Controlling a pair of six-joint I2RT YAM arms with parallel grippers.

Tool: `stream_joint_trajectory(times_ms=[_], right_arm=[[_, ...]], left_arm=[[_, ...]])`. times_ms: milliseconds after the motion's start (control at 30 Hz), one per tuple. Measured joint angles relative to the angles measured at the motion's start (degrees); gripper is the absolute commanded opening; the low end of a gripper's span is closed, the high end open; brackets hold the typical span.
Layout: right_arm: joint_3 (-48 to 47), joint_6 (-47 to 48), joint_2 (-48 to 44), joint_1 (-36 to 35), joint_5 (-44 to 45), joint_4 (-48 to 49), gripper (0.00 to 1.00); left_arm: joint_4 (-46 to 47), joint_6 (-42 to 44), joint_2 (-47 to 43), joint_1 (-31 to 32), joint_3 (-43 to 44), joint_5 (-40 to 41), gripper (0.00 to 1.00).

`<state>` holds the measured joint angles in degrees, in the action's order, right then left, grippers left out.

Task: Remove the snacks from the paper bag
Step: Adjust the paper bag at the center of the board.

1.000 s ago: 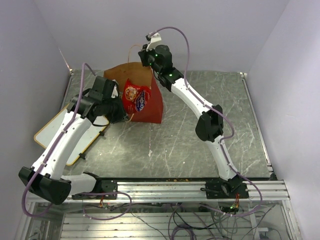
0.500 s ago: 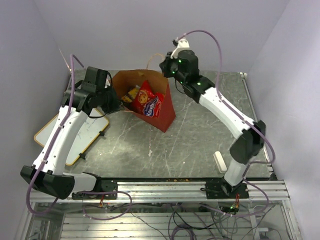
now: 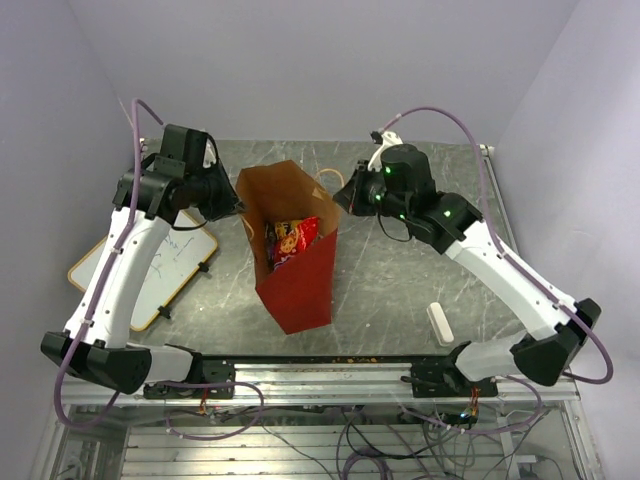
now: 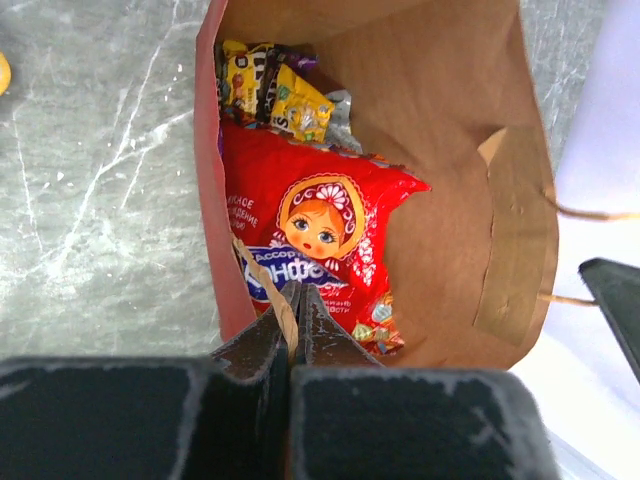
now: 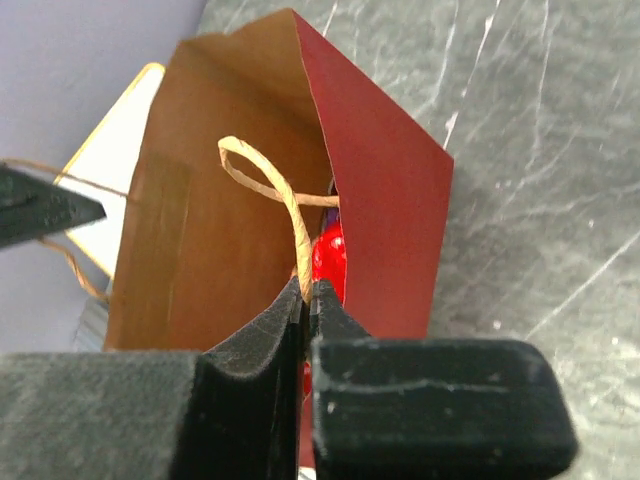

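Note:
The paper bag point(image 3: 300, 290), red outside and brown inside, stands mid-table with its mouth pulled wide between both grippers. My left gripper point(image 3: 232, 205) is at the bag's left rim, shut on a thin tan handle point(image 4: 258, 270). My right gripper point(image 3: 345, 195) is at the right rim, shut on the other handle loop point(image 5: 290, 205). Inside lie the snacks: a large red packet point(image 4: 320, 225) with a doll face and blue logo, and small yellow and brown candy wrappers point(image 4: 275, 95) deeper in. The red packet point(image 3: 292, 240) also shows from above, and a sliver of it point(image 5: 330, 255) shows past the right fingertips.
A yellow-framed whiteboard point(image 3: 150, 285) lies at the left under the left arm. A small white oblong block point(image 3: 439, 322) lies on the grey tabletop at the front right, beside the right arm's base link. Walls close in the back and both sides.
The right arm has swung right and forward and the left gripper has pulled back left. The bag has come toward the front and its mouth has spread wide, showing the snacks inside.

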<state>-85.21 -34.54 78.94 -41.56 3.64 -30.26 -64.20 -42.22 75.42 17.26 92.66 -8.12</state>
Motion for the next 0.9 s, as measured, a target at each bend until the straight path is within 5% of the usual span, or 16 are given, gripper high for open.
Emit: stream_joint_trajectory(times_ms=[133, 333, 500, 667, 767, 900], right_arm=[[3.34, -2.14, -3.56, -0.15, -1.84, -2.4, 0.0], [8.9, -1.86, -8.46, -0.13, -3.04, -3.08, 0.12], [9.44, 1.25, -10.8, -0.13, -1.14, -3.15, 0.38], [7.93, 5.09, -11.3, -0.11, 2.21, -4.5, 0.8], [6.19, 8.44, -11.02, -0.07, 2.14, -5.51, 0.98], [1.95, 12.48, -8.87, -0.07, 1.7, -7.8, 1.0]], left_arm=[[-0.26, 1.11, 0.0, -0.46, 0.39, -0.11, 0.1], [-0.07, 1.42, -1.84, -0.52, -0.9, -1.16, 0.35], [-0.42, 1.38, -6.29, -0.55, -1.09, -1.2, 0.57], [0.72, -0.9, -14.51, -0.55, -5.25, -1.29, 0.85], [1.51, -2.69, -17.84, -0.55, -8.41, -1.31, 0.86], [2.12, -4.7, -18.71, -0.55, -10.78, -1.01, 0.78]])
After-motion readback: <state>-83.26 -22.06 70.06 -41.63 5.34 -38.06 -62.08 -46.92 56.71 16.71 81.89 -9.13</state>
